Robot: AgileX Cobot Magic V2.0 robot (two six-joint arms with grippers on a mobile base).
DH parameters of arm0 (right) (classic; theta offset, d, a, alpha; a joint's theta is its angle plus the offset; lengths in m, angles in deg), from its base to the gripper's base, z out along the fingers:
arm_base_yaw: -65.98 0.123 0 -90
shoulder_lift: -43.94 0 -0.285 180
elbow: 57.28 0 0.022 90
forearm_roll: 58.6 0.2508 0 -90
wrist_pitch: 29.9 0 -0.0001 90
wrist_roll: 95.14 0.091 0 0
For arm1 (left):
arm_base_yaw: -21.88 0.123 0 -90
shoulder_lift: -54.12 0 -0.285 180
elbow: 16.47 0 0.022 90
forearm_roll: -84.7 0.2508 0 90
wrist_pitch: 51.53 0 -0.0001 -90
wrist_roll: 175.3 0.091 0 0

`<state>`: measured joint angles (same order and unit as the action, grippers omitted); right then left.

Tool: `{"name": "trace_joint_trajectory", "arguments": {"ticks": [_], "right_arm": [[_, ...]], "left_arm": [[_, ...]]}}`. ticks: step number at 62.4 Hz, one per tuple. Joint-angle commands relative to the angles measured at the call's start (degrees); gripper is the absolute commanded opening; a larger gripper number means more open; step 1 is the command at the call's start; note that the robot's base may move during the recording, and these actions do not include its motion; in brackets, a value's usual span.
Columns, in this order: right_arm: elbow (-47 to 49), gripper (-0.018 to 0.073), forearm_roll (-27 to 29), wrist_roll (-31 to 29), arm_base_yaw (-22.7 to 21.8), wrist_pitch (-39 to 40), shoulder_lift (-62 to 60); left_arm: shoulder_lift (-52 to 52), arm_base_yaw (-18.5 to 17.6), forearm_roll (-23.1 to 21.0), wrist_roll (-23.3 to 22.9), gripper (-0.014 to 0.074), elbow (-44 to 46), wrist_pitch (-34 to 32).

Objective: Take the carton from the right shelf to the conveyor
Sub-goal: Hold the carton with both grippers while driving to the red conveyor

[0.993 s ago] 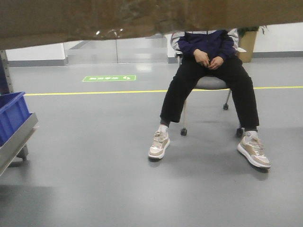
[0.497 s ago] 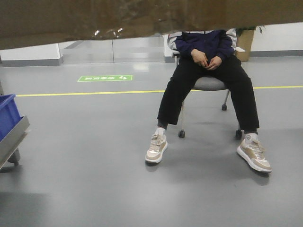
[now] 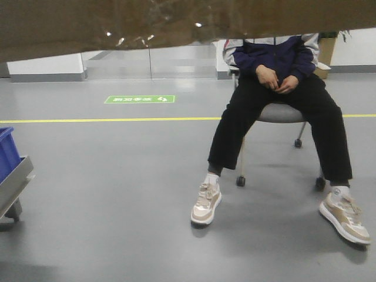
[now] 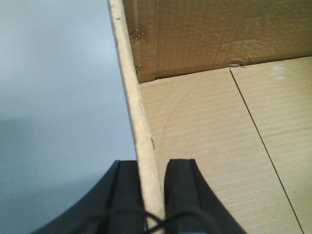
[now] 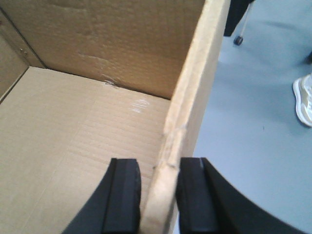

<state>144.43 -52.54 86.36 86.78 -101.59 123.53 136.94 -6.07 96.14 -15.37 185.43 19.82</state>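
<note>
Our left end effector (image 4: 152,166) is clamped on the left wall of the carton (image 4: 209,146), one black finger outside over the grey floor (image 4: 53,97) and the other inside against the corrugated board. Our right end effector (image 5: 158,165) is closed the same way on the opposite wall, whose pale top edge is creased just above the fingers. Both wrist views look down into the box's bare brown interior, where we see a seam running across the bottom panel and small staples near a corner. In the front view, the carton hangs between the two arms above the floor. Its underside fills the top of that view as a dark brown band, with wrinkled clear tape (image 3: 141,39) glinting along its lower edge. Beneath it we see a person (image 3: 276,100) sitting on a wheeled chair (image 3: 282,113), hands together in the lap. A yellow line (image 3: 117,120) and a green marking (image 3: 140,99) lie on the floor. At the far left, a blue bin (image 3: 7,153) rests on a rack (image 3: 14,185) with a grey metal rail.
</note>
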Motion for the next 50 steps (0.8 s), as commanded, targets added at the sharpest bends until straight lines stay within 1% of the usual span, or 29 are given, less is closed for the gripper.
{"name": "trace_joint_trajectory", "arguments": {"ticks": [1, 50], "right_arm": [[0.3, -0.0066, 0.5, -1.5, 0.0, 1.7, -1.0], [0.3, -0.0066, 0.5, -1.5, 0.0, 1.8, -1.0]], "left_arm": [[-0.6, 0.0, 0.9, 0.3, -0.0018, 0.1, -1.4], [-0.6, 0.0, 1.4, 0.3, -0.0018, 0.1, -1.4]]}}
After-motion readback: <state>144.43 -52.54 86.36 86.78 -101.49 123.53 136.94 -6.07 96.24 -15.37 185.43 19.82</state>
